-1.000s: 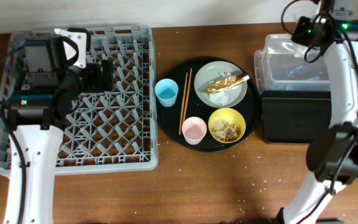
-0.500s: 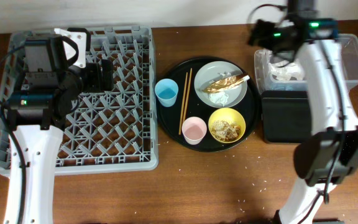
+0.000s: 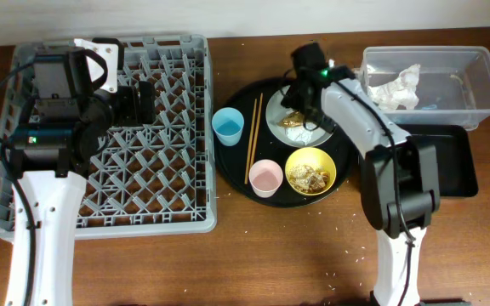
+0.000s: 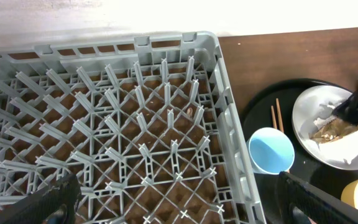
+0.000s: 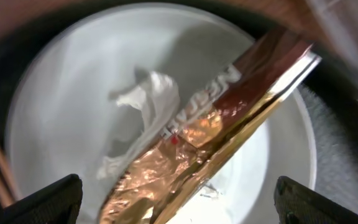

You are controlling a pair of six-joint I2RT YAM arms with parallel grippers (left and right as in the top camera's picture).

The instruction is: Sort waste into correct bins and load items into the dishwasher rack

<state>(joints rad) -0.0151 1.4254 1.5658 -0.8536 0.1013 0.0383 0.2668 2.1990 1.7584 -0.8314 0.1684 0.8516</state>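
My right gripper [image 3: 300, 100] hangs open just above the pale plate [image 3: 313, 127], its jaws straddling the gold-brown wrapper [image 5: 210, 124]. A white paper scrap [image 5: 145, 102] lies beside the wrapper on the plate [image 5: 73, 93]. A crumpled white napkin [image 3: 395, 85] lies in the clear tub [image 3: 475, 85]. The black bin tray [image 3: 449, 166] sits in front of the tub. My left gripper [image 3: 147, 100] is open over the grey rack [image 3: 168, 170], holding nothing. Blue cup [image 3: 228, 126], pink cup [image 3: 265, 177], yellow bowl [image 3: 310, 170] with food scraps and chopsticks [image 3: 253, 140] rest on the round tray.
The round black tray [image 3: 236, 166] sits between rack and bins. The left wrist view shows the rack's pegs [image 4: 135, 124], the blue cup [image 4: 270, 150] and the plate [image 4: 347, 149]. Crumbs dot the wooden table [image 3: 313, 255] in front.
The right arm swung left from over the clear tub to above the plate, and its jaws opened. The white napkin now shows in the tub. The left arm stayed put.
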